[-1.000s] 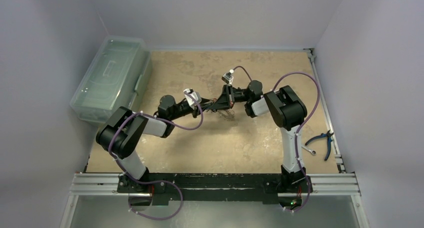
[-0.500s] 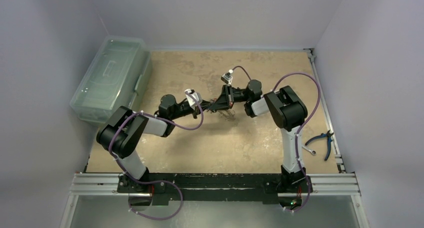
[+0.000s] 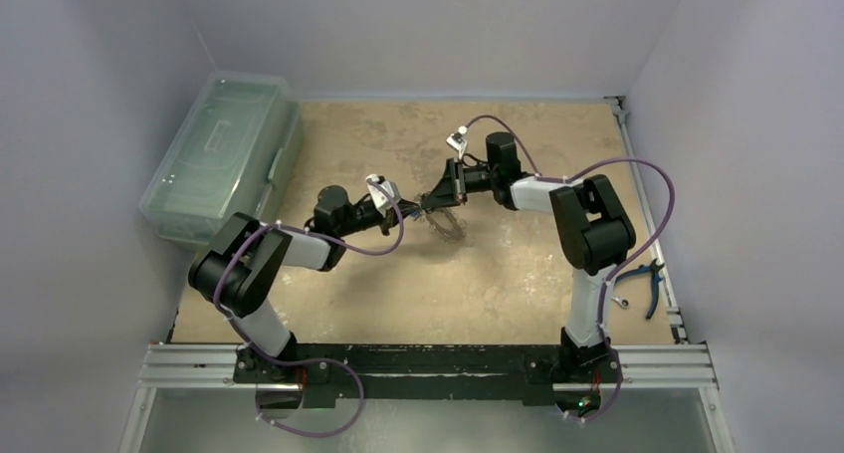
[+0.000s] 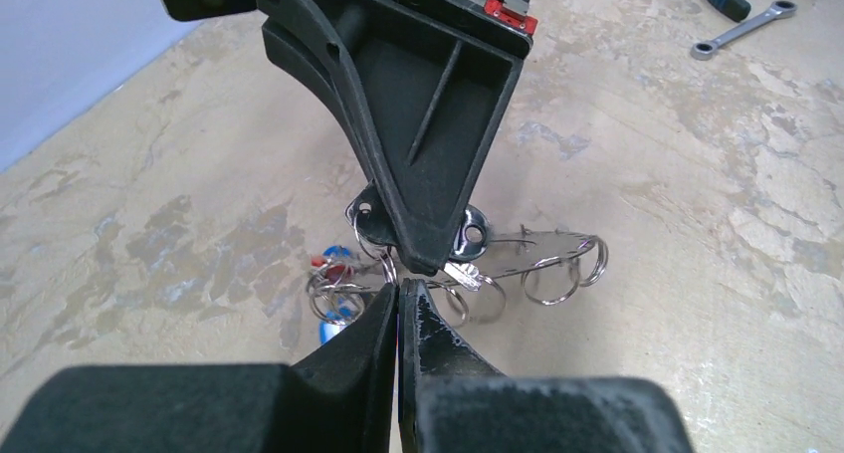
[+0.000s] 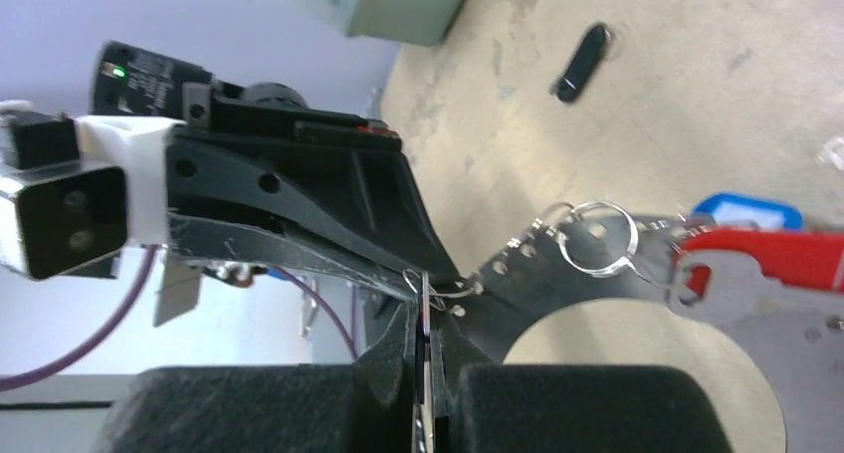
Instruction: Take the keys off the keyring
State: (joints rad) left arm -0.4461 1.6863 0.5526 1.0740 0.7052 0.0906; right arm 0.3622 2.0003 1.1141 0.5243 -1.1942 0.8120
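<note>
The keyring (image 3: 450, 226) hangs just above the table's middle, a thin ring fringed with small split rings (image 4: 557, 274) and keys. A red-headed key (image 5: 766, 259) and a blue-headed key (image 5: 746, 209) hang on its far side. My right gripper (image 3: 435, 198) reaches in from the back right and is shut on a thin silvery key (image 5: 423, 299) seen edge-on. My left gripper (image 4: 400, 286) meets it tip to tip from the left, jaws pressed shut. A fine wire loop (image 5: 438, 286) lies at its tips; I cannot tell whether it is pinched.
A clear plastic lidded box (image 3: 224, 154) stands at the table's left edge. Blue-handled pliers (image 3: 642, 279) and a silver spanner (image 3: 617, 299) lie at the right edge. A small black item (image 5: 582, 60) lies on the table beyond the keyring.
My left gripper has closed its jaws. The right arm has stretched toward the back, its gripper turning and shifting slightly back with the key bunch.
</note>
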